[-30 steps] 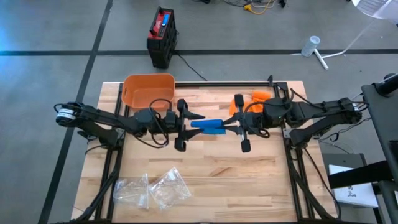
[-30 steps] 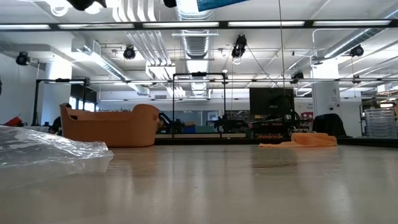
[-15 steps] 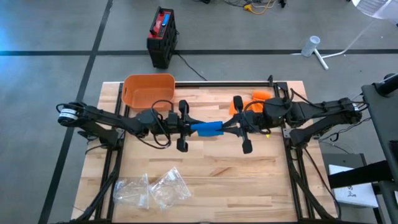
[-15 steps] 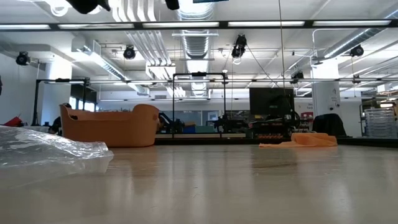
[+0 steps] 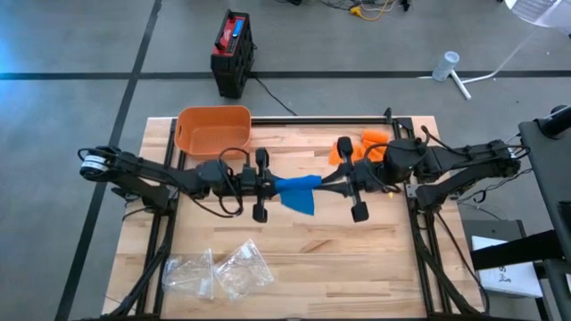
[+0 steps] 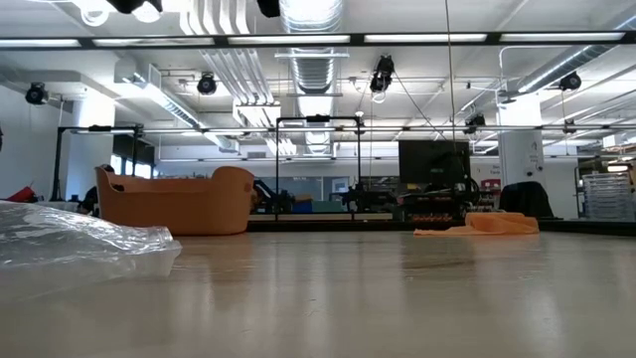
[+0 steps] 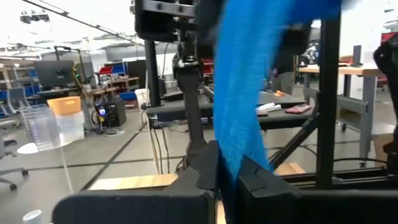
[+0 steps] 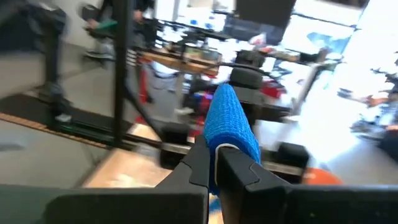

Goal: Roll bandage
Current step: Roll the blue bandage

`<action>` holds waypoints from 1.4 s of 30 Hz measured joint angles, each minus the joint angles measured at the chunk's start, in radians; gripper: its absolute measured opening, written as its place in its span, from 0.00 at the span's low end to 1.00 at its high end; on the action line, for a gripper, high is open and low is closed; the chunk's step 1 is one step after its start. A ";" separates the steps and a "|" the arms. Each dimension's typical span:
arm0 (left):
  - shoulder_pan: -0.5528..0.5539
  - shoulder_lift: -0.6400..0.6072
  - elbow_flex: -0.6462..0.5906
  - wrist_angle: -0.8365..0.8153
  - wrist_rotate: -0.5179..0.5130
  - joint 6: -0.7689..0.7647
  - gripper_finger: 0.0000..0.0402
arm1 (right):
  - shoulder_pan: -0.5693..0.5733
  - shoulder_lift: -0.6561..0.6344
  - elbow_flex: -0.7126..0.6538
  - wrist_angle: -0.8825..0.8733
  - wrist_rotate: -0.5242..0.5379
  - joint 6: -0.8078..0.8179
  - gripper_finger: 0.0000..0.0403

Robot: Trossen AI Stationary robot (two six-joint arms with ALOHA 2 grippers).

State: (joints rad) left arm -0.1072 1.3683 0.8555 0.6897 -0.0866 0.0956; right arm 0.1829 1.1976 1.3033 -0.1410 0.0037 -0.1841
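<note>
High above the table's middle, a blue bandage (image 5: 296, 190) spans between my two grippers. My left gripper (image 5: 273, 185) is shut on its left end and my right gripper (image 5: 325, 184) is shut on its right end; both point level at each other. A loose flap (image 5: 305, 208) of the bandage spreads toward the near edge. The left wrist view shows the bandage as a flat blue strip (image 7: 249, 81); in the right wrist view it is a rolled blue end (image 8: 229, 121). My left gripper pinches the bandage's strip end (image 7: 227, 169) between its two fingers, coming level from the table's left. The strip runs away from the fingers toward the other gripper, clear of the table. My right gripper pinches the rolled end (image 8: 217, 152) of the bandage between its two fingers, level from the table's right. The roll sticks out beyond the fingertips, lifted clear of the table.
An orange bin (image 5: 212, 129) stands at the table's far left, and an orange cloth (image 5: 364, 141) lies at the far right. Clear plastic bags (image 5: 219, 272) lie near the front left edge, seen also in the low view as crumpled plastic (image 6: 70, 239).
My left gripper has shut on the bandage's left end; a second ago its fingers stood open around it. The bandage, then a narrow level bar between the grippers, now shows a flap spread out toward the near edge.
</note>
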 joint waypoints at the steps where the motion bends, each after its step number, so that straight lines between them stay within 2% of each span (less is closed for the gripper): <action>1: -0.006 0.000 0.000 0.000 0.000 0.000 0.00 | 0.000 0.001 0.000 0.000 0.028 -0.026 0.01; 6: -0.033 -0.003 0.000 0.023 -0.002 0.000 0.00 | 0.000 0.004 0.000 0.032 0.114 -0.126 0.01; 12: -0.047 -0.007 0.000 0.033 -0.002 -0.008 0.00 | -0.002 0.029 -0.001 0.052 0.127 -0.254 0.01; 21: -0.050 -0.030 0.000 -0.001 -0.009 0.037 0.03 | -0.004 0.027 -0.001 0.047 0.116 -0.156 0.01; 25: -0.049 -0.037 0.000 0.000 -0.009 0.048 0.12 | -0.004 0.024 -0.001 0.049 0.071 -0.130 0.01; 35: -0.027 -0.047 0.000 0.002 -0.008 -0.011 0.45 | -0.005 0.024 0.000 0.042 0.070 -0.176 0.01; 42: -0.013 -0.045 0.000 0.002 -0.008 -0.033 0.55 | -0.005 0.029 0.001 0.042 0.069 -0.209 0.01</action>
State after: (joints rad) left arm -0.1199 1.3235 0.8551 0.6920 -0.0948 0.0624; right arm 0.1783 1.2263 1.3041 -0.0994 0.0723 -0.3927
